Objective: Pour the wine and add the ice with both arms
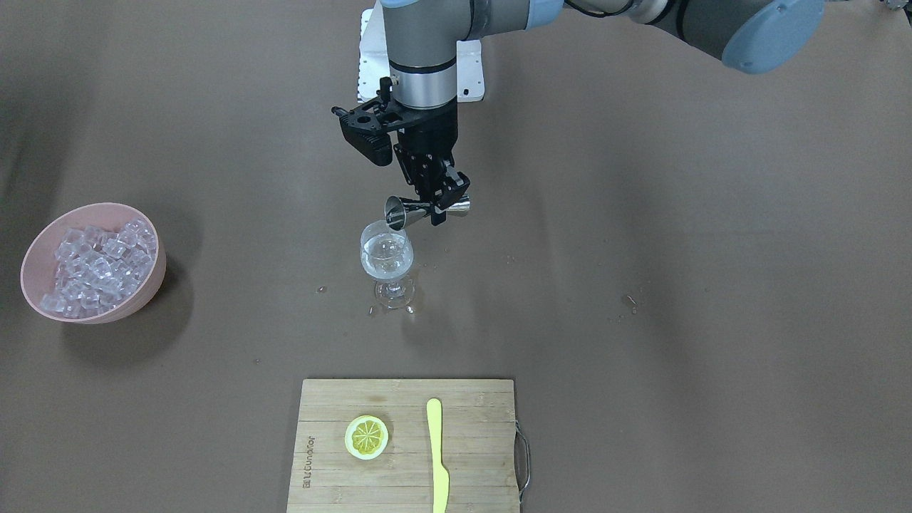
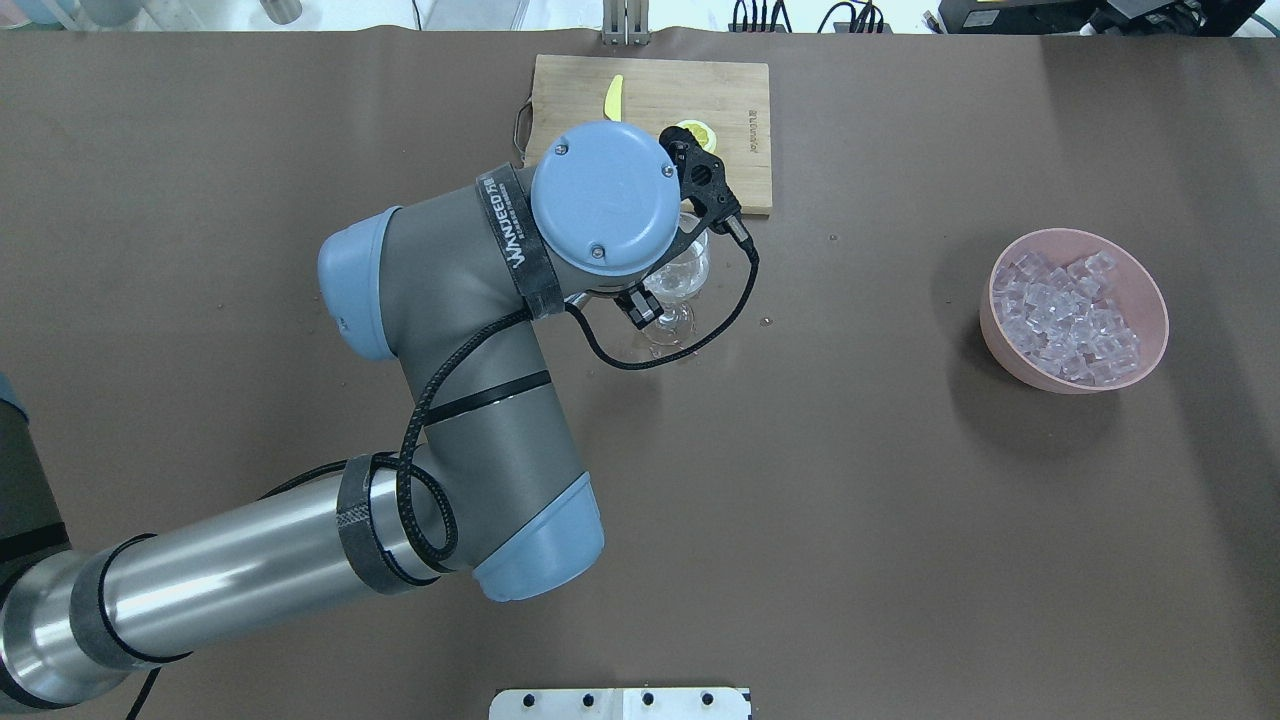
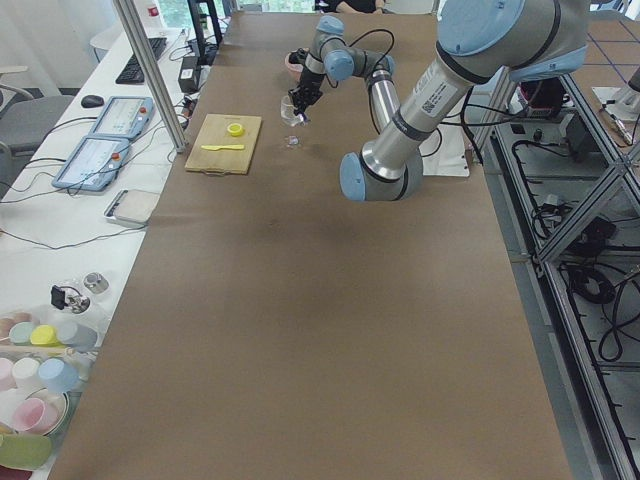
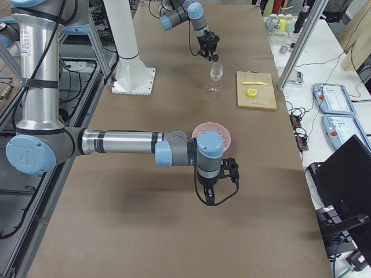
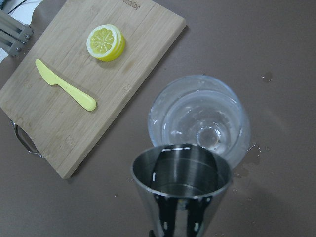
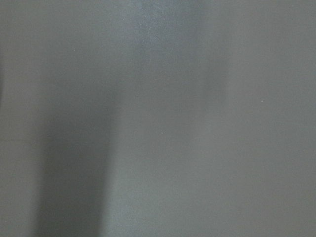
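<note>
The left gripper (image 1: 440,201) clamps a steel cup (image 1: 407,211) tipped over the glass (image 1: 387,258) that holds the wine (image 1: 385,262) – apparently emptied – and any drop could knock the rim and topple it; the ice (image 1: 96,267) lies in the bowl (image 1: 146,292), and I cannot tell the right gripper (image 4: 211,198) jaws' state.

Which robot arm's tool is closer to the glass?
Left. The left tool holds a jigger tipped right over the glass. The right tool hangs far away, past the ice bowl.
</note>
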